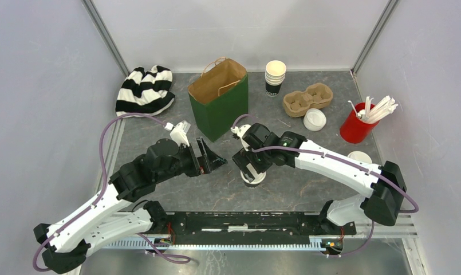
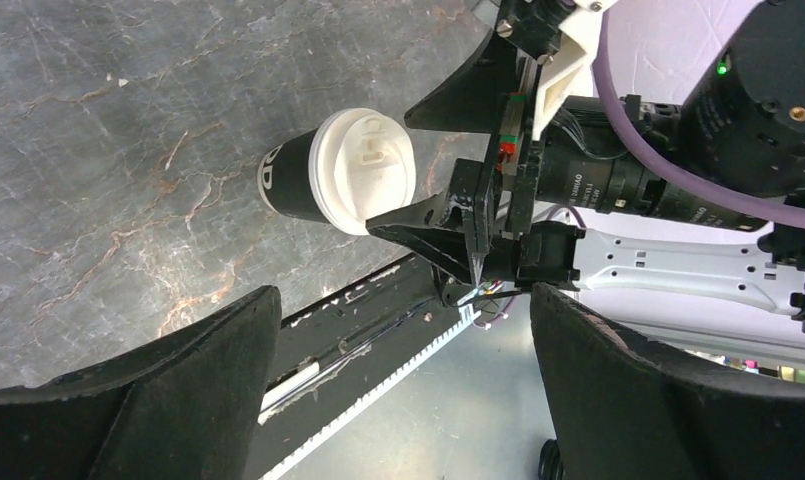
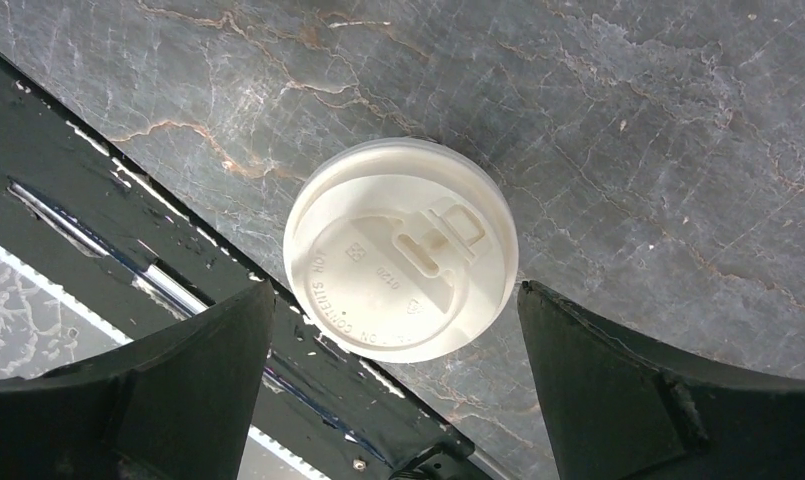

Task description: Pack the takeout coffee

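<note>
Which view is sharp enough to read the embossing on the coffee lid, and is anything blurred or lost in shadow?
Right wrist view: the lid is sharp, evenly lit, its embossing clear; the fingers of the right gripper are dark, featureless. Left wrist view: the coffee cup is crisp, fingers of the left gripper soft-edged. Top view: even light, faint shadows, lid mostly hidden.

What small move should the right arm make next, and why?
Probably lower the right gripper and close on the dark paper cup with the white plastic lid: the jaws stand open above it, and it stands lidded but unpacked.
</note>
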`<action>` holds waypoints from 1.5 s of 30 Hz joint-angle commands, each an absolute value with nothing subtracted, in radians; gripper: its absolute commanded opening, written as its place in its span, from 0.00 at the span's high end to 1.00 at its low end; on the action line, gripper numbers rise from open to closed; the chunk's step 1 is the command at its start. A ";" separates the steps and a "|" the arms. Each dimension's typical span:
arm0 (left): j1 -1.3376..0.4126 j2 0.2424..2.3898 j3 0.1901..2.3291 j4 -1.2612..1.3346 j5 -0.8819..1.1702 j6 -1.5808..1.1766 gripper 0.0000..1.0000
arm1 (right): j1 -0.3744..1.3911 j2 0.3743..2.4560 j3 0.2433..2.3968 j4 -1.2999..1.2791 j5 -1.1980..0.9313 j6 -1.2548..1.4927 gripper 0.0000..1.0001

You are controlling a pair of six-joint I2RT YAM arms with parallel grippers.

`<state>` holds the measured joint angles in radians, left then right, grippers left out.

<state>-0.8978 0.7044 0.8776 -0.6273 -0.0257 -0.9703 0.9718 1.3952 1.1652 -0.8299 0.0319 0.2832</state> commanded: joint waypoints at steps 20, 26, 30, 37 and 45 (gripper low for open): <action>-0.894 0.698 0.894 -0.646 -0.040 -0.952 0.00 | 1.047 1.441 1.196 -0.866 0.316 0.387 0.06; -0.894 0.729 0.912 -0.638 -0.021 -0.928 0.00 | 0.849 1.299 1.024 -0.829 0.338 0.371 0.11; -0.894 0.764 0.936 -0.634 -0.005 -0.903 0.00 | 0.618 1.184 0.906 -0.815 0.383 0.318 0.13; -0.894 0.802 0.966 -0.623 0.039 -0.881 0.00 | 0.199 1.059 0.748 -0.758 0.288 0.231 0.13; -0.894 0.832 1.002 -0.624 0.065 -0.855 0.00 | 0.100 1.018 0.795 -0.770 0.236 0.200 0.09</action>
